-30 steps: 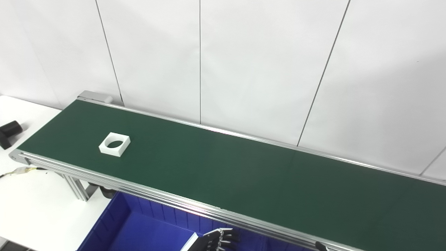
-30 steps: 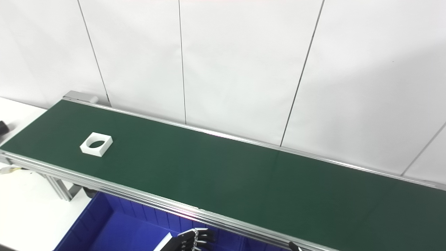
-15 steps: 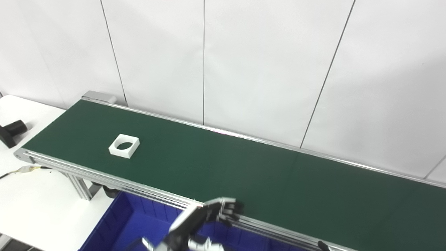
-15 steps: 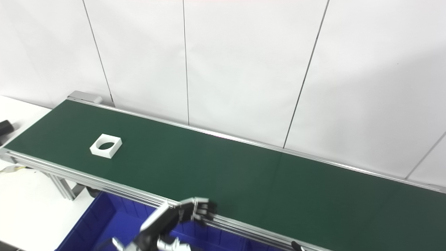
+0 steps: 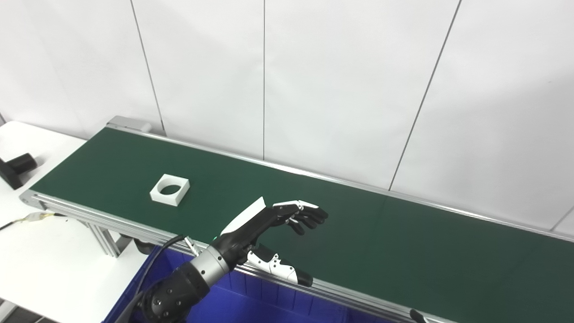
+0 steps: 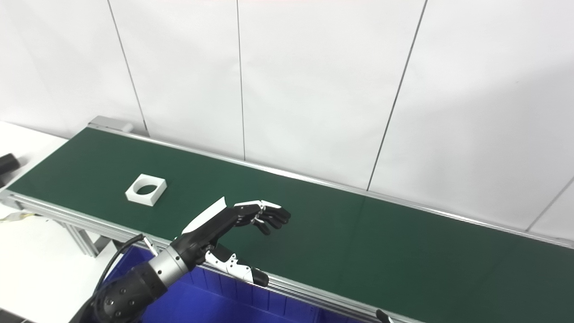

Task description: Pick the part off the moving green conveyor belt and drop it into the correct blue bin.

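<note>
Now left hand (image 5: 269,224) hovers empty over belt (image 5: 358,233), right of part (image 5: 169,189).

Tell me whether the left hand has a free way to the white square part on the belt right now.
Probably yes. The left hand hovers open over the green belt, apart from the white part, with only bare belt between them.

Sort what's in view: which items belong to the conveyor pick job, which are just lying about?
Job:
- white square part with round hole, lying on the belt
- green conveyor belt
- blue bin below the belt's near rail
- left hand, open, raised over the belt, apart from the part

Lying about:
- black object on the white table
- cable by the belt's end
</note>
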Action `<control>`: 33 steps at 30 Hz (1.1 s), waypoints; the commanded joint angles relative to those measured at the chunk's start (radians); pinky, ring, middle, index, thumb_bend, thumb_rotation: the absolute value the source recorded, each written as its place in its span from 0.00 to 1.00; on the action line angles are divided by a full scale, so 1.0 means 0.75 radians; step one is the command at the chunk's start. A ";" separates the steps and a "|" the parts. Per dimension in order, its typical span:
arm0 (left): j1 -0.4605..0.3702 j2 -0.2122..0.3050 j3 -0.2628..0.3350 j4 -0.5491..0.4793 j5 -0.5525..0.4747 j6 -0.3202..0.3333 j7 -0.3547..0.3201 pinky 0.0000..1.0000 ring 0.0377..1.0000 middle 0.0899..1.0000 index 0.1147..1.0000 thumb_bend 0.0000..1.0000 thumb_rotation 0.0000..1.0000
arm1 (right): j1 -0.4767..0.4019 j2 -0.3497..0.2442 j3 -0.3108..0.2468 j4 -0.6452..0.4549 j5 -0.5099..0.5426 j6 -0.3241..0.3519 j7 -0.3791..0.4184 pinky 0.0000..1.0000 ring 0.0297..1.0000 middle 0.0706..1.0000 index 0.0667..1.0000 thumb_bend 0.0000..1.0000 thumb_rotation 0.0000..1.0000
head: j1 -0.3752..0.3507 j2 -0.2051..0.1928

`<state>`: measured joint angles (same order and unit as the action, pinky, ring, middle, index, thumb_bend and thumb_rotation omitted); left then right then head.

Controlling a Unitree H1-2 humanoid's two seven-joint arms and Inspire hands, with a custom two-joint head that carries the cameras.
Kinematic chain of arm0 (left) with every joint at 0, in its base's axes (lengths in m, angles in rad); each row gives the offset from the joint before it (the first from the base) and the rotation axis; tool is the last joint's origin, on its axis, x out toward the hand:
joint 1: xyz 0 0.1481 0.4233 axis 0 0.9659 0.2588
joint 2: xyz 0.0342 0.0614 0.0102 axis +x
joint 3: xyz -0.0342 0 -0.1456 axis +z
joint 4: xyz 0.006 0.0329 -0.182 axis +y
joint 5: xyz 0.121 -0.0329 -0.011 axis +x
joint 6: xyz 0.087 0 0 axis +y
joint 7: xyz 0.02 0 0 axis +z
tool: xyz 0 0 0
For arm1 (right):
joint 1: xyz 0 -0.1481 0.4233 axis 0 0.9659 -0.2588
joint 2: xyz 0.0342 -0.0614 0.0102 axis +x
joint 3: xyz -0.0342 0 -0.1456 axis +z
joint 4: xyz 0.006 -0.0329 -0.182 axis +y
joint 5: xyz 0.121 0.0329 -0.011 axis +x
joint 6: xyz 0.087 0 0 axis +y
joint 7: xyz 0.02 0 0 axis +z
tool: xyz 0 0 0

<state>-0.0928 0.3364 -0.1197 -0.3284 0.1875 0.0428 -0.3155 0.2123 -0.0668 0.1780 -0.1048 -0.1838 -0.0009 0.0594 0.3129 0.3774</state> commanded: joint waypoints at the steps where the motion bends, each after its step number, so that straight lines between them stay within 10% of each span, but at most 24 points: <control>1: -0.088 0.038 -0.002 -0.005 0.037 0.019 -0.014 0.65 0.72 0.74 0.75 0.88 0.38 | -0.024 0.016 -0.001 -0.019 0.001 -0.057 -0.014 0.69 0.75 0.78 0.89 0.16 0.00 | 0.000 0.001; 21: -0.461 0.248 -0.115 0.343 0.355 0.101 -0.148 0.78 0.86 0.84 0.78 0.93 0.36 | -0.066 0.022 0.010 0.033 -0.004 -0.082 -0.022 0.66 0.72 0.76 0.87 0.15 0.00 | -0.011 -0.016; 33: -0.639 0.368 -0.215 0.715 0.582 -0.125 -0.084 0.75 0.81 0.81 0.76 0.91 0.20 | -0.053 0.027 0.011 0.019 0.002 -0.073 -0.019 0.67 0.73 0.77 0.88 0.14 0.00 | -0.016 -0.015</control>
<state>-0.5150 0.5730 -0.2859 0.2050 0.6070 -0.0137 -0.4109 0.1770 -0.0540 0.1855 -0.0660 -0.1855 -0.0030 0.0528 0.3006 0.3651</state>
